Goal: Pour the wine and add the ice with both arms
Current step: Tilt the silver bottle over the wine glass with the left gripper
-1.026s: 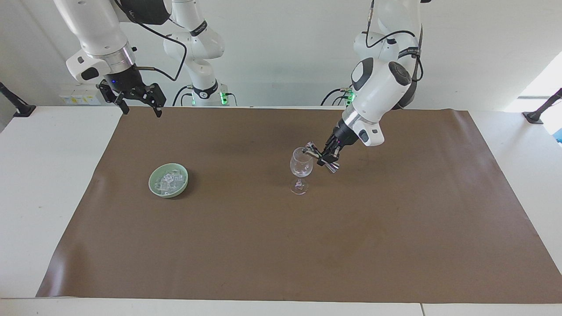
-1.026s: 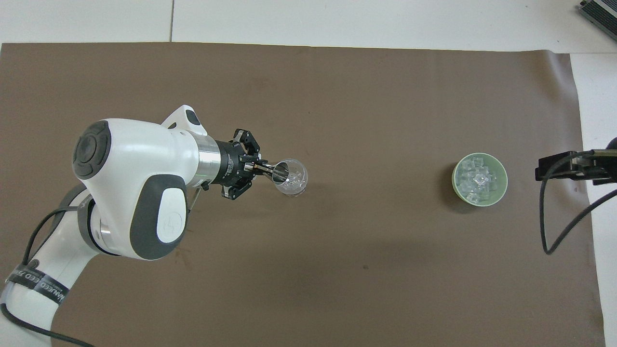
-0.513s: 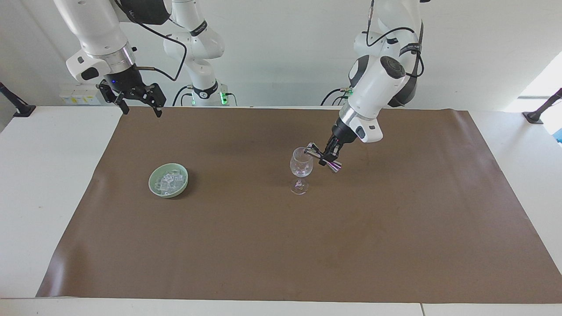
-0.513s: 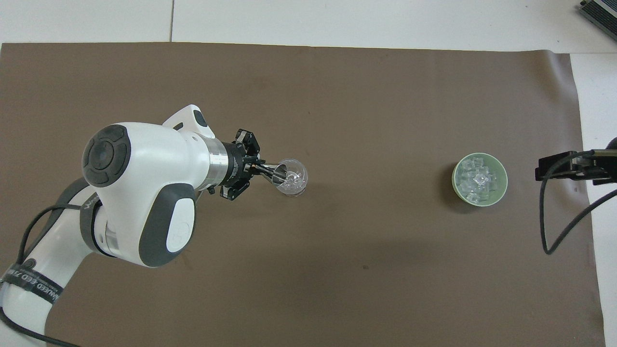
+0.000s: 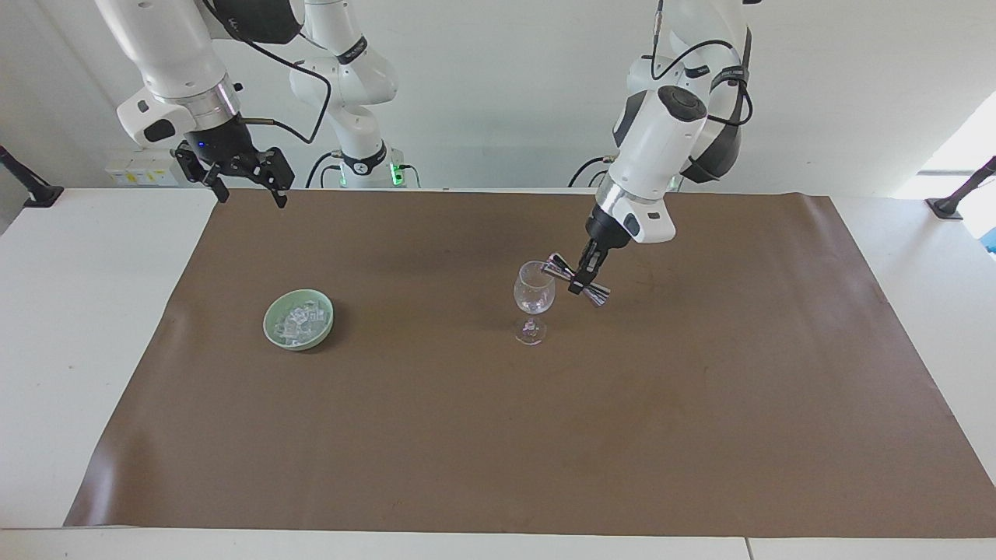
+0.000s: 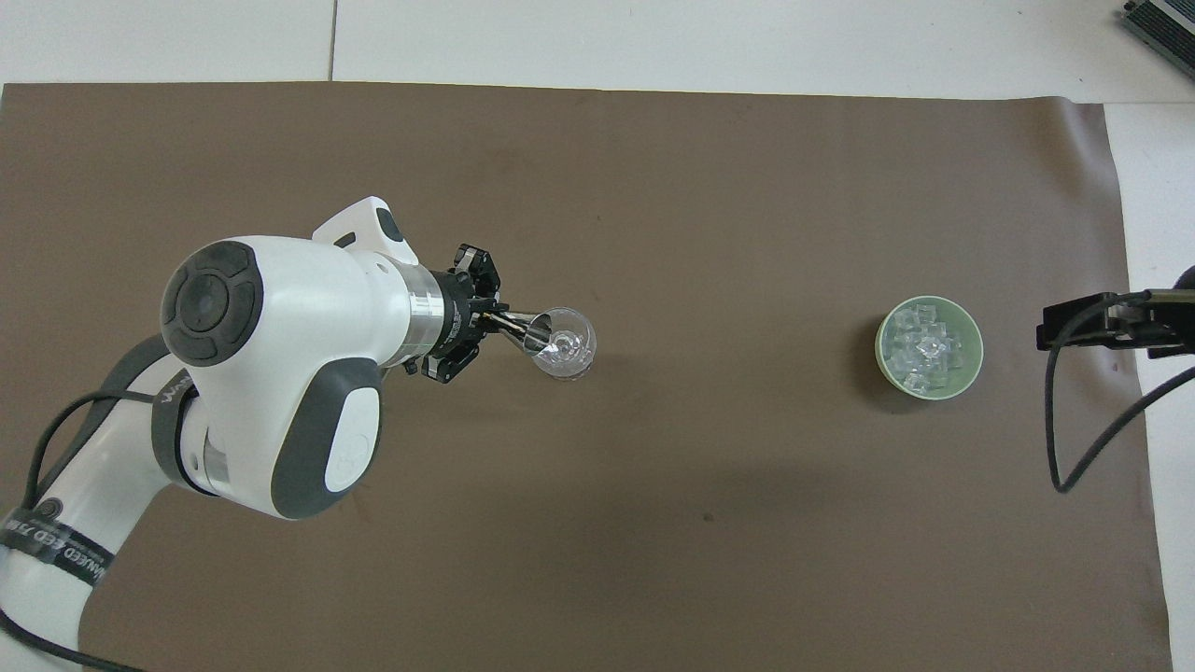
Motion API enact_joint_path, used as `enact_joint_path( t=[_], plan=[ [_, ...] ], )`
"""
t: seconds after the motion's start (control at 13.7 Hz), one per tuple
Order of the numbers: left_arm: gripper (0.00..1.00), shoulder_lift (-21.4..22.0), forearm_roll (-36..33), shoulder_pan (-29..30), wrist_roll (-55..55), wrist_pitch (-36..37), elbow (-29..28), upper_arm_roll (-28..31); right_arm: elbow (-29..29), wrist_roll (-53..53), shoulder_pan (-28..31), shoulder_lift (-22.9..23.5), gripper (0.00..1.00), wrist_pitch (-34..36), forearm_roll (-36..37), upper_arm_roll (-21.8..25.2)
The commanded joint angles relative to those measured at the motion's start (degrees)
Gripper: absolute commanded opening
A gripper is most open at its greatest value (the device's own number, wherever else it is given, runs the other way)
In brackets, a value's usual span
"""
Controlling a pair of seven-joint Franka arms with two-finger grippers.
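A clear stemmed wine glass (image 5: 534, 299) (image 6: 565, 343) stands upright on the brown mat, near the middle. My left gripper (image 5: 585, 274) (image 6: 485, 322) is shut on the waist of a silver double-ended jigger (image 5: 576, 278) (image 6: 527, 331). The jigger is tilted, with one cup at the glass's rim. No wine shows in these views. The ice (image 5: 299, 320) (image 6: 924, 350) lies piled in a pale green bowl (image 5: 268, 320) (image 6: 880, 350) toward the right arm's end. My right gripper (image 5: 250, 197) (image 6: 1074, 322) waits open and empty, raised over the mat's corner at that end.
The brown mat (image 5: 467, 428) (image 6: 653, 523) covers most of the white table (image 5: 78, 350). A black cable (image 6: 1060, 448) hangs from the right wrist over the mat's edge. Black clamps (image 5: 31, 190) sit at the table's corners.
The left arm's wrist has turned slightly more upright, while the jigger stays at the glass's rim. The right arm has not moved.
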State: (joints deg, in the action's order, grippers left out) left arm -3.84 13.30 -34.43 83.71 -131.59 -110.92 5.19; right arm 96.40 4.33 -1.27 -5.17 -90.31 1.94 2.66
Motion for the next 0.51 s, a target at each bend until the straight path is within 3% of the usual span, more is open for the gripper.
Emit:
enact_joint_path(
  t=[0.0, 0.44],
  plan=[
    [0.0, 0.41, -4.32, -1.61, 1.89, -0.51, 0.53, 0.7, 1.34, -1.61, 0.22, -1.33, 1.0, 0.13, -0.01, -0.2],
    [0.0, -0.29, -11.36, -3.18, 4.26, -2.18, 2.02, 0.61, 1.34, -1.61, 0.3, -1.33, 1.0, 0.13, -0.01, -0.2]
  ],
)
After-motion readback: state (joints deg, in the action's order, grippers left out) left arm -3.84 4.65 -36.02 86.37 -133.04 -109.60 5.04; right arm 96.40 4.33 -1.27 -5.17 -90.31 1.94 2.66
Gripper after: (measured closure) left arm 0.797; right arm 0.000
